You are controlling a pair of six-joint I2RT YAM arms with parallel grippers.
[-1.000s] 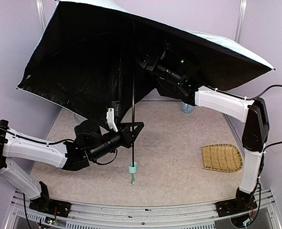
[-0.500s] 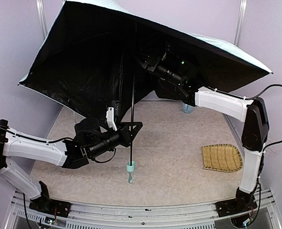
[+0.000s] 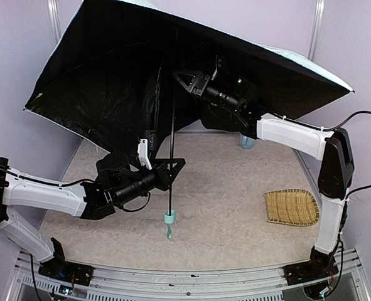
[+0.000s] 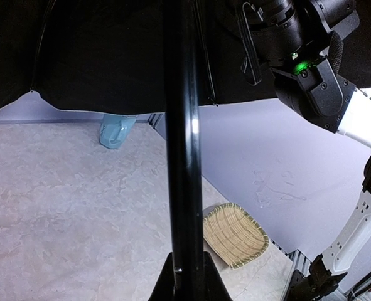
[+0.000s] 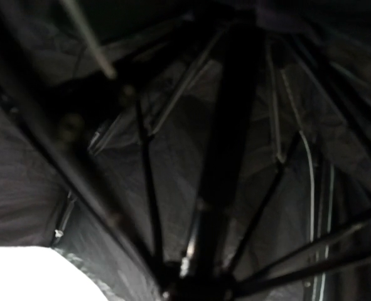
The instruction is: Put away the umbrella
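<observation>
The umbrella (image 3: 110, 81) is open, its black lining facing the top view, with a pale mint rim. Its thin black shaft (image 3: 172, 138) hangs nearly upright, and the mint handle (image 3: 169, 218) with its loop is just above the table. My left gripper (image 3: 172, 167) is shut on the lower shaft, which fills the left wrist view (image 4: 184, 157) between the jaws. My right gripper (image 3: 179, 78) is under the canopy at the upper shaft. The right wrist view is dark: the shaft (image 5: 226, 157) and ribs rise from the jaws, which are still closing round it.
A pale blue mug (image 3: 247, 142) stands at the back of the table, half hidden by the right arm. A woven yellow mat (image 3: 292, 207) lies at the right. Purple walls close in on both sides, and the canopy spans nearly wall to wall.
The whole umbrella has shifted a little left and up. The handle has risen slightly. My right gripper shows more clearly below the canopy. My left grip is unchanged; my right jaws have closed further.
</observation>
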